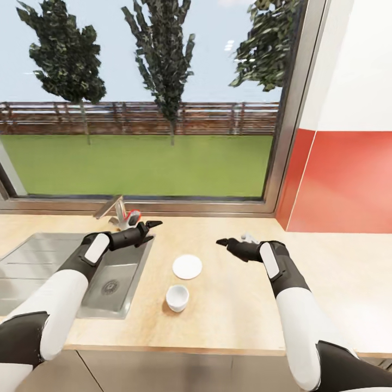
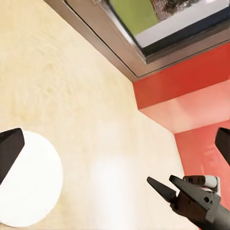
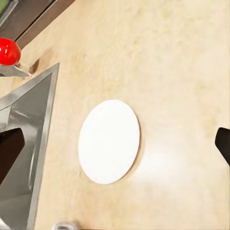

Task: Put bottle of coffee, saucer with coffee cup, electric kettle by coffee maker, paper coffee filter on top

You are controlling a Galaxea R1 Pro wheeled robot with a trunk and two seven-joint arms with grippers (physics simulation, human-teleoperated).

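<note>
- Countertop (image 1: 234, 305): pale wood-look surface below a wide window (image 1: 141, 109); red wall panel (image 1: 343, 179) at far right.
- Sink (image 1: 117, 272): steel basin at left, tap and red ball (image 1: 133, 215) at its far edge.
- Saucer (image 1: 187, 267): white, flat on the counter just right of the sink, between my two pincers.
- Coffee cup (image 1: 177, 298): white, upright, just nearer than the saucer, apart from it.
- My left pincer (image 1: 151, 224): spread, empty, above the sink's far right corner.
- My right pincer (image 1: 222, 242): spread, empty, right of the saucer.

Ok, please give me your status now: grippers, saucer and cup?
Left gripper and right gripper open, empty, above counter. Saucer flat by sink; cup beside it, not on it. Nothing between.
</note>
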